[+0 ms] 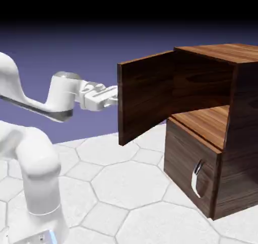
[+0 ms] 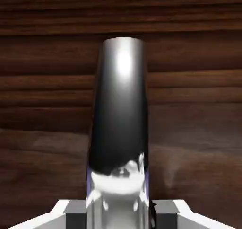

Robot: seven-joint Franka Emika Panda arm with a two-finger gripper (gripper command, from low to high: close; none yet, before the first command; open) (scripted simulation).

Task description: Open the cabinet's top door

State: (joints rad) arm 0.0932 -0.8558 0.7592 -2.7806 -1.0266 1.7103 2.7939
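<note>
The dark wood-grain cabinet (image 1: pixel 237 112) stands at the right of the exterior view. Its top door (image 1: pixel 146 94) is swung well out toward the arm, so the upper compartment shows. My gripper (image 1: pixel 115 96) meets the door's outer face at its free edge, where the panel hides the handle. In the hand view the silver-and-black handle (image 2: pixel 120 110) runs up the middle, large, against the door's wood (image 2: pixel 47 81). My gripper (image 2: pixel 120 214) is shut on it, with a grey fingertip (image 2: pixel 66 216) pressed to each side.
The lower panel (image 1: pixel 189 167) is closed, and its curved silver handle (image 1: pixel 197 177) sticks out toward the table. A wooden shelf (image 1: pixel 206 122) lies bare inside the upper compartment. The white arm (image 1: pixel 30 152) rises at the left over the hexagon-tiled table (image 1: pixel 126 187).
</note>
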